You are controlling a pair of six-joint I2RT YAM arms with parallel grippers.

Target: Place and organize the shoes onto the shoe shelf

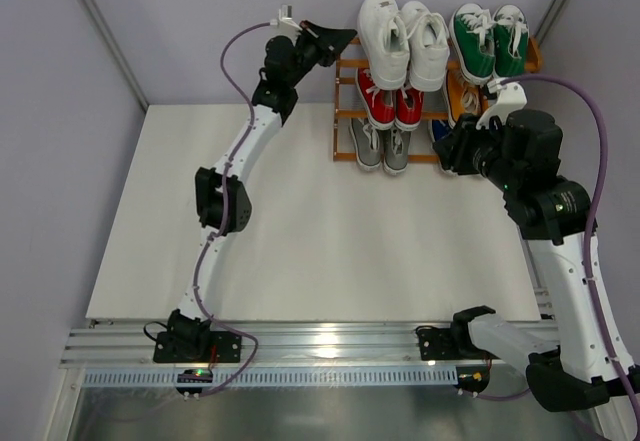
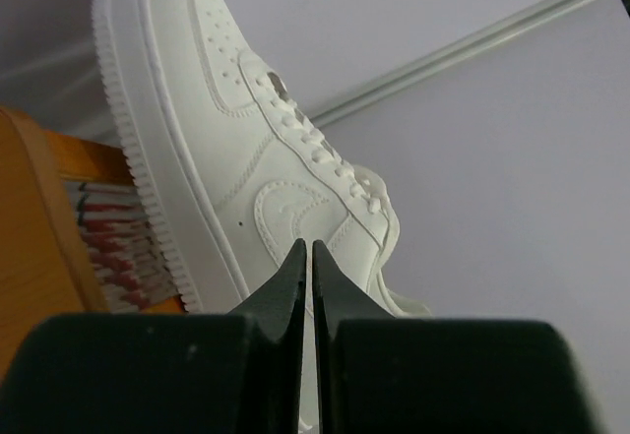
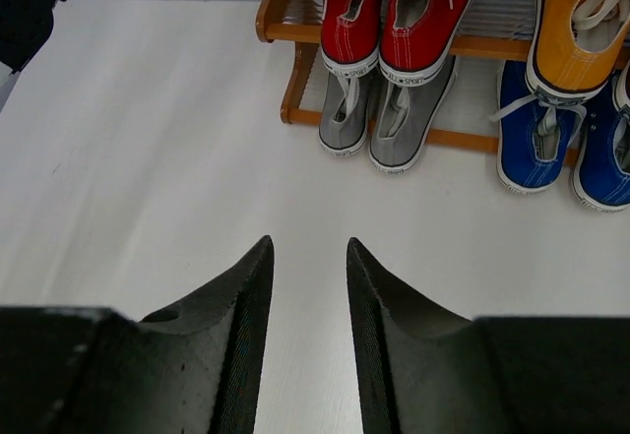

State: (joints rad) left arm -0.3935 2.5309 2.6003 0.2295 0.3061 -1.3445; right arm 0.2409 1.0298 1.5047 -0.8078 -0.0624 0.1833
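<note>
The wooden shoe shelf (image 1: 345, 111) stands at the table's far edge. Its top tier holds the white pair (image 1: 405, 36) and the green pair (image 1: 490, 41). The red pair (image 1: 390, 103) is on the middle tier and the grey pair (image 1: 380, 146) on the bottom. My left gripper (image 1: 335, 41) is shut and empty at the shelf's upper left corner, just beside the left white shoe (image 2: 246, 158). My right gripper (image 1: 450, 151) is open and empty over the table in front of the shelf. The right wrist view shows the red (image 3: 394, 21), grey (image 3: 389, 109), orange (image 3: 571, 31) and blue (image 3: 536, 129) pairs.
The white table (image 1: 300, 241) stretches in front of the shelf. My right arm (image 1: 530, 181) covers the shelf's lower right in the top view. The shelf's orange side frame (image 2: 39, 227) is close to my left gripper (image 2: 307, 247). Grey walls enclose the table.
</note>
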